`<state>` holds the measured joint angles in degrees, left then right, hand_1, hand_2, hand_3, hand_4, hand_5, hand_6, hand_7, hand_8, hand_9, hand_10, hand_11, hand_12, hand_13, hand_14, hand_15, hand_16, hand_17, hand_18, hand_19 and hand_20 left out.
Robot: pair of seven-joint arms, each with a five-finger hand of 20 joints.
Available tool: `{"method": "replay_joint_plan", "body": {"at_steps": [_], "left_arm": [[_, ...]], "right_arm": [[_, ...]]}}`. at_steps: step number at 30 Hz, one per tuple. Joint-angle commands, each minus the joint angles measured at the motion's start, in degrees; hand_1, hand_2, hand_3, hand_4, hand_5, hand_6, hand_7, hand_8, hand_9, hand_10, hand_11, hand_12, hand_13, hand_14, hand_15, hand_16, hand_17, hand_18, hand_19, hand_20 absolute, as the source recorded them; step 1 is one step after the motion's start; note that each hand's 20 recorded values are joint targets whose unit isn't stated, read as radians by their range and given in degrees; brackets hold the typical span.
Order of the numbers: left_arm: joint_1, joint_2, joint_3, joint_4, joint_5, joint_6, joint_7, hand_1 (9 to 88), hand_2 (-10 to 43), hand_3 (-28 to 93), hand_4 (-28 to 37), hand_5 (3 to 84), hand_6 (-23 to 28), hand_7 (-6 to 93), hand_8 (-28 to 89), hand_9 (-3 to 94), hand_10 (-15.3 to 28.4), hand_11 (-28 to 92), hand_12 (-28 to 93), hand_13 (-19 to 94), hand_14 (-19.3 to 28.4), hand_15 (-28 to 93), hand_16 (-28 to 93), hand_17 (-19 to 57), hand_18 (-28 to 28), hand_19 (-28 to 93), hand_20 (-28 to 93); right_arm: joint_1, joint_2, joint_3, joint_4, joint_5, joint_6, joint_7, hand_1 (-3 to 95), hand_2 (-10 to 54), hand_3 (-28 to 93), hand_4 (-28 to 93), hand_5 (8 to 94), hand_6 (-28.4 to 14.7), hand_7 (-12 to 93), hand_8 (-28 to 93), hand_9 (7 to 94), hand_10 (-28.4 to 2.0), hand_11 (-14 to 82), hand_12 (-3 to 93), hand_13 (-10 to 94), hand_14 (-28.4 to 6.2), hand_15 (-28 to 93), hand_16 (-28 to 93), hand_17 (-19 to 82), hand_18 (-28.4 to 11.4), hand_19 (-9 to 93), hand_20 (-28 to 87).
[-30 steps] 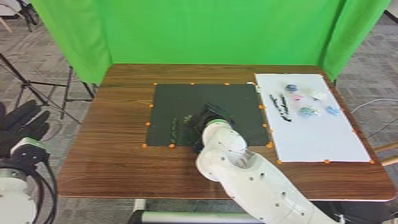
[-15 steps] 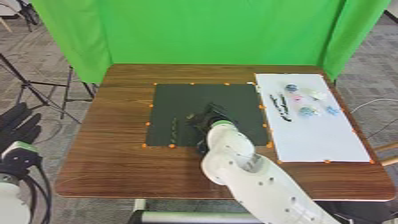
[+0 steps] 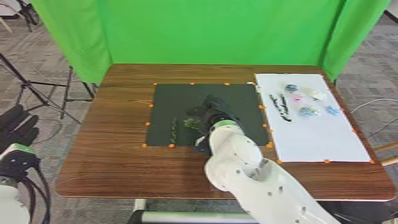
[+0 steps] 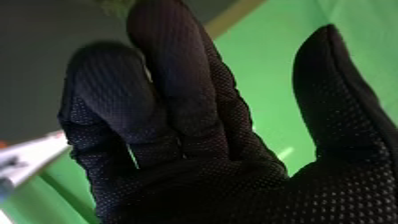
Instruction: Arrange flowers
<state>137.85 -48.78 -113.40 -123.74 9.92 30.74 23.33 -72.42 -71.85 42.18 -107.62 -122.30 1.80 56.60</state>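
- Flowers (image 3: 307, 111): a loose group on the white sheet (image 3: 322, 145), to the right of the dark mat (image 3: 178, 95). Dark blue, pale, pink and light blue ones lie near each other.
- Dark strips (image 3: 281, 107): on the sheet, between the flowers and the mat, lying lengthwise.
- Sprig (image 3: 192, 123): leafy and green, on the mat, just beside the right hand (image 3: 216, 111), on its left.
- Stem (image 3: 174, 131): thin and green, on the left part of the mat, left of the sprig.
- The right hand is over the right half of the mat. In the right wrist view, the right hand (image 4: 191, 187) has its fingers partly curled and its thumb well apart from them.
- Left hand (image 3: 16, 127): well to the left of the mat, beyond the counter (image 3: 107, 165), fingers extended.
- Orange dots (image 3: 145, 145): along the edges of the mat and the sheet.
- Curtain (image 3: 204, 30): green, behind the mat, past the counter's far edge.
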Motion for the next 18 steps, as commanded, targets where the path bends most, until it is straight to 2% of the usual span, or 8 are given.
{"method": "replay_joint_plan", "body": {"at_steps": [1,2,3,6,8,12,14,18], "left_arm": [[2.8,-1.91,-1.35,-0.71,-0.69,-0.79,0.69,21.9,13.8,71,-28.3,41.0,9.3,24.5,-13,31.8,15.3,29,10,21,16.0,49,-11,-7.0,13.6,35,9],[2.9,-1.85,-1.44,-0.77,-0.64,-0.68,0.59,21.9,13.8,71,-28.3,41.0,9.3,24.5,-13,31.9,15.3,29,10,21,16.0,49,-11,-7.0,13.6,35,9],[2.9,-1.81,-1.39,-0.66,-0.74,-0.48,0.71,21.9,13.8,71,-28.3,41.0,9.3,24.5,-13,31.9,15.3,29,10,21,16.0,49,-11,-7.0,13.6,35,9],[3.2,-1.98,-1.54,-0.71,-0.80,-0.52,0.79,21.9,13.9,71,-28.3,41.1,9.3,24.6,-13,31.9,15.3,29,10,21,16.0,49,-11,-7.0,13.6,35,9],[3.1,-2.05,-1.35,-0.69,-0.78,-0.73,0.72,21.9,14.0,71,-28.3,41.1,9.3,24.5,-13,31.9,15.3,29,10,21,16.0,49,-11,-7.0,13.6,35,9],[2.3,-1.88,-0.91,-0.45,-0.48,-0.93,0.19,21.9,14.0,71,-28.3,41.0,9.2,24.8,-13,31.9,15.3,30,10,21,16.0,49,-11,-7.1,13.6,35,9],[1.7,-1.88,-0.53,-0.20,0.00,-1.08,-0.30,21.9,14.0,71,-28.3,41.0,9.2,24.7,-14,31.9,15.3,30,10,21,16.0,49,-11,-7.0,13.6,35,9],[1.8,-1.76,-0.58,-0.14,-0.16,-1.26,-0.31,21.8,14.0,71,-28.3,41.0,9.2,24.7,-13,31.9,15.4,30,10,21,16.0,49,-11,-7.1,13.6,35,9]], "right_arm": [[-4.6,3.6,3.0,-3.1,-1.8,0.1,0.3,22.0,6.9,70,-21,63.3,-11.5,14,-10,85.1,-19.3,19.6,20.8,76,-14.9,52,31,30,-28.4,69,47],[-5.1,3.7,3.5,-3.2,-1.4,-0.8,0.6,21.4,7.6,71,-20,63.0,-11.8,15,-9,83.6,-20.2,18.1,19.1,76,-15.0,50,29,30,-28.4,69,47],[-5.3,3.6,4.1,-3.0,-0.3,-1.5,0.8,20.4,8.6,71,-19,63.4,-12.2,21,-6,81.8,-21.3,16.8,17.4,76,-15.7,49,28,29,-28.4,69,46],[-6.2,3.8,5.0,-3.6,2.2,-3.9,1.4,18.4,12.2,73,-18,59.9,-13.1,43,-11,80.0,-22.6,15.4,14.8,76,-16.5,49,25,29,-28.4,68,47],[-6.7,3.7,5.1,-4.0,2.3,-5.4,1.1,17.8,13.8,73,-18,58.2,-13.5,50,-12,79.2,-23.2,14.7,14.4,76,-16.7,48,25,29,-28.4,68,47],[-6.8,3.2,5.4,-4.4,5.1,-9.1,0.7,16.3,15.5,73,-17,56.4,-13.9,58,-13,77.8,-24.1,13.5,13.6,76,-17.4,46,25,29,-28.4,68,47],[-7.0,3.3,5.5,-4.7,7.3,-9.1,0.0,15.8,15.8,73,-17,55.4,-14.1,62,-13,76.8,-24.4,13.0,13.1,75,-17.8,46,24,28,-28.4,68,47],[-7.4,3.2,4.9,-5.6,8.4,-8.5,-1.0,15.2,16.2,73,-17,54.3,-14.2,64,-15,75.2,-24.6,12.7,12.3,74,-17.5,47,25,28,-28.4,68,48]]}}
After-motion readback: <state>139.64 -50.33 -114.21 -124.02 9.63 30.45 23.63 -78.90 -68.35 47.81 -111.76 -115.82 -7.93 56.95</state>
